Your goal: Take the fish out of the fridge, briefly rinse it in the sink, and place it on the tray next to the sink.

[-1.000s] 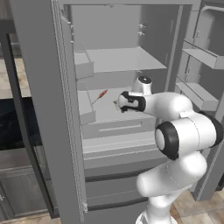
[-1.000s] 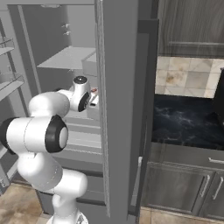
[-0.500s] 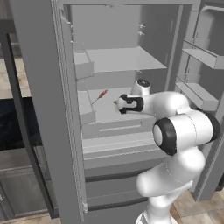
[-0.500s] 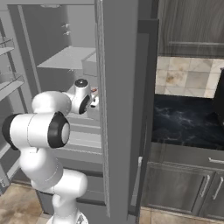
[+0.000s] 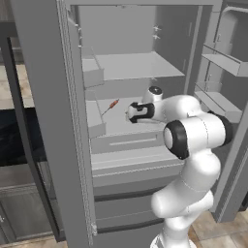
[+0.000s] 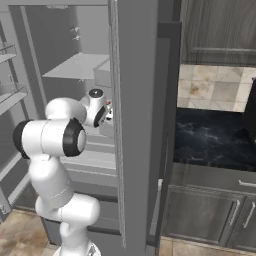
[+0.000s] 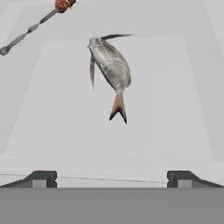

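The fridge [image 5: 121,58] stands open, with the fish [image 7: 110,65] lying on its middle shelf [image 7: 109,131], tail toward the tool [image 7: 109,178]. The tool is spread wide and empty, short of the fish. Reaching off line could nudge the red-tipped stick [image 7: 33,27] beside it, or close on the thin tail and let the fish slip.

Both base views flank the fridge [image 5: 126,72]; hand view faces its shelf.

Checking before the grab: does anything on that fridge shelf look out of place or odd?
Nothing stands out. The fish lies whole on the pale shelf, tail toward the open gripper, with a thin red-tipped stick apart from it to one side.
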